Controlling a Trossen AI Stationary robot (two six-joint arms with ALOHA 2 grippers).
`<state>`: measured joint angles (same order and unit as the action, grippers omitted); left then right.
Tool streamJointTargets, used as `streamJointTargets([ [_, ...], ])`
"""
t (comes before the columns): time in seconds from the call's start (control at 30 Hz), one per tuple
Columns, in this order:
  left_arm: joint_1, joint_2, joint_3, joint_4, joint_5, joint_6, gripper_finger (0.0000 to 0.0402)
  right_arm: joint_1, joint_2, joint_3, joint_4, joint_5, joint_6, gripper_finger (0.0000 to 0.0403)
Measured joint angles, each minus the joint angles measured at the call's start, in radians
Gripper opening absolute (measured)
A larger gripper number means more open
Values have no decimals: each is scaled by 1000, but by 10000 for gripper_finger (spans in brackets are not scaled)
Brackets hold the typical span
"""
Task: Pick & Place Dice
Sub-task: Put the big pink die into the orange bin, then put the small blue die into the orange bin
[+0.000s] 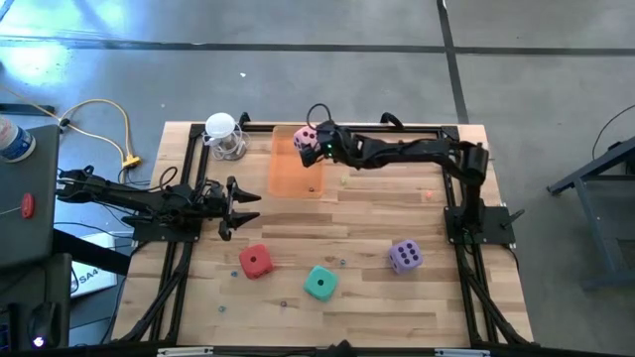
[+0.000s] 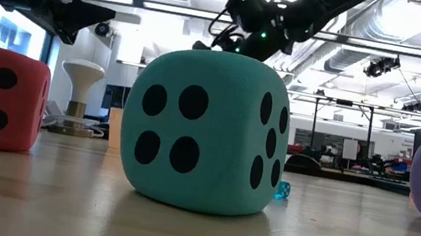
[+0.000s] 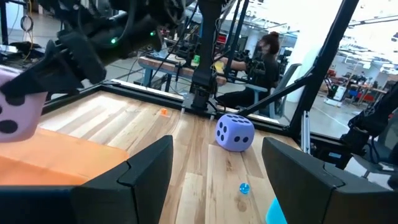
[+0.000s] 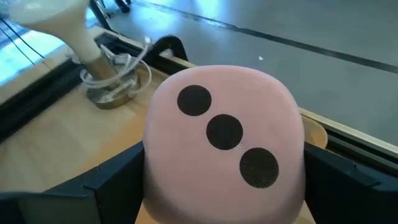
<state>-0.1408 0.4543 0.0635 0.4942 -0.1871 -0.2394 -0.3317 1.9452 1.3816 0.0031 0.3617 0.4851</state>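
Pink die (image 1: 306, 138) being released by my right gripper (image 1: 316, 142) over orange tray (image 1: 298, 177) | red die (image 1: 256, 261), teal die (image 1: 319, 283), purple die (image 1: 404, 256) on tabletop (image 1: 377, 297) | left gripper (image 1: 238, 206) released, beside tray

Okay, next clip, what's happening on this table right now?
The right arm's tool is opening around the soft pink die with dark pips, letting it go over the translucent orange rectangular tray at the far side of the wooden table. The left arm's tool waits open and empty near the table's left edge. The red die, teal-green die and purple die sit on the table nearer the front.
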Motion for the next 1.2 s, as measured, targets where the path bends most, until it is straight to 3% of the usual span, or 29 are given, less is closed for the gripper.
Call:
streamJointTargets([
  [0.4, 0, 0, 0, -1, 0, 0, 240, -11, 11, 6, 14, -6, -63, 394],
  [0.7, 0, 0, 0, -1, 0, 0, 240, -16, 11, 6, 45, -73, -61, 398],
  [0.83, 0, 0, 0, -3, 0, 0, 240, -7, 11, 6, 102, -74, -173, 399],
  [1.03, 0, 0, 0, -7, 0, 0, 240, 49, -35, 5, 130, -128, -474, 400],
  [1.2, 0, 0, 0, -8, 0, 1, 240, 138, -100, 6, 34, -11, -541, 400],
])
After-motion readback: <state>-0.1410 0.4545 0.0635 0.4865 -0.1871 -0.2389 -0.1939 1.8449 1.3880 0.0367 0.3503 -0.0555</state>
